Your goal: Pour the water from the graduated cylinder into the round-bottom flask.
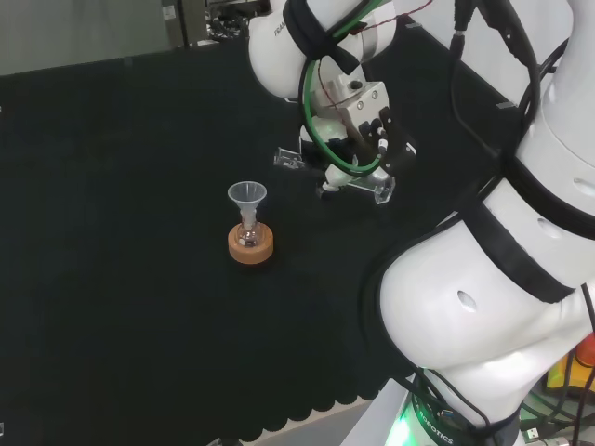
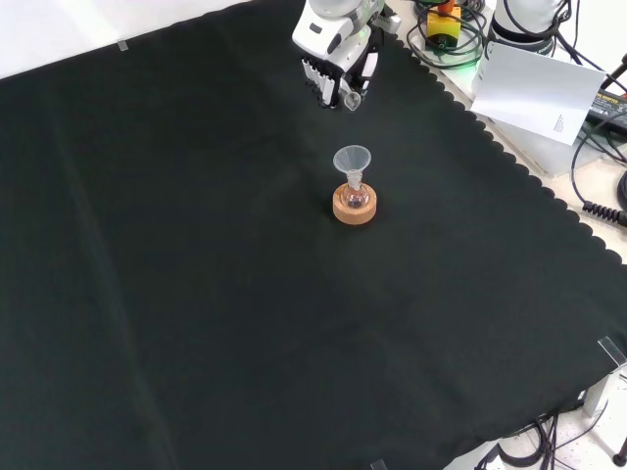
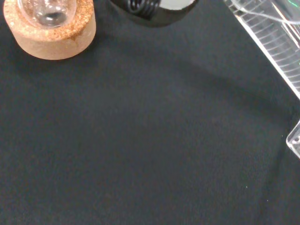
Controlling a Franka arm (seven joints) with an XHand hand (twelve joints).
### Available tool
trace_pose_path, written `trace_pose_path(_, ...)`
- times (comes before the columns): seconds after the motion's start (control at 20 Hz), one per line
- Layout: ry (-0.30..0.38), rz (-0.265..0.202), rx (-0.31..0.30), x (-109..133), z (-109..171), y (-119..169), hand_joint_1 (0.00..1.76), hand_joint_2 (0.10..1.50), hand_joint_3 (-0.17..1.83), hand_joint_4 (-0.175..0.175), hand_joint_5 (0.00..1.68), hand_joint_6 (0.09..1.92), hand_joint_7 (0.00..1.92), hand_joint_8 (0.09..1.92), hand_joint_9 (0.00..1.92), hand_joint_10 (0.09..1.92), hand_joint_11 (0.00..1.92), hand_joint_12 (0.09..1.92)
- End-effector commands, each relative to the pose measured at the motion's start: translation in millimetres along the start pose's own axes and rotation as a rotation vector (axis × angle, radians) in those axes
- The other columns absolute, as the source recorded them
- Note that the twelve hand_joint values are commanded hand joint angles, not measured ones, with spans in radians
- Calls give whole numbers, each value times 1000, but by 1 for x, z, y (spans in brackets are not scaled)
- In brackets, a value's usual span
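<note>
Wrist view: cylinder [image 3: 276, 51] graduation lines

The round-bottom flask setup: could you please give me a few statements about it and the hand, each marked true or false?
1. The round-bottom flask sits on a cork ring. True.
2. A funnel stands in the flask's neck. True.
3. The flask lies on its side on the black cloth. False: it stands upright in its stand.
4. The hand holds the graduated cylinder with its fingers curled round it. True, as far as the front view shows.
5. The cylinder's mouth is already over the funnel. False: in the front view the hand and cylinder are farther off than the funnel, apart from it.
</note>
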State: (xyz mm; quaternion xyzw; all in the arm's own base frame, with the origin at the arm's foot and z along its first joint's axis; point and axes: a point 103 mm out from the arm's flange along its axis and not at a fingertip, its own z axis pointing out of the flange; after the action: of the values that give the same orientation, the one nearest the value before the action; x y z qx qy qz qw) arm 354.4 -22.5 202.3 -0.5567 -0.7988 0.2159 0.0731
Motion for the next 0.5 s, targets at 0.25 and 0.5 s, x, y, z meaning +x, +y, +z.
trace_pose_path(0.25,-69,-4,79,4,-3,14,1179,1155,-175,-175,1084,872,1602,87,1632,87,1409,606)
trace_pose_path(0.5,-103,-3,115,4,-2,17,1179,1155,-175,-175,1085,871,1603,87,1632,87,1410,606)
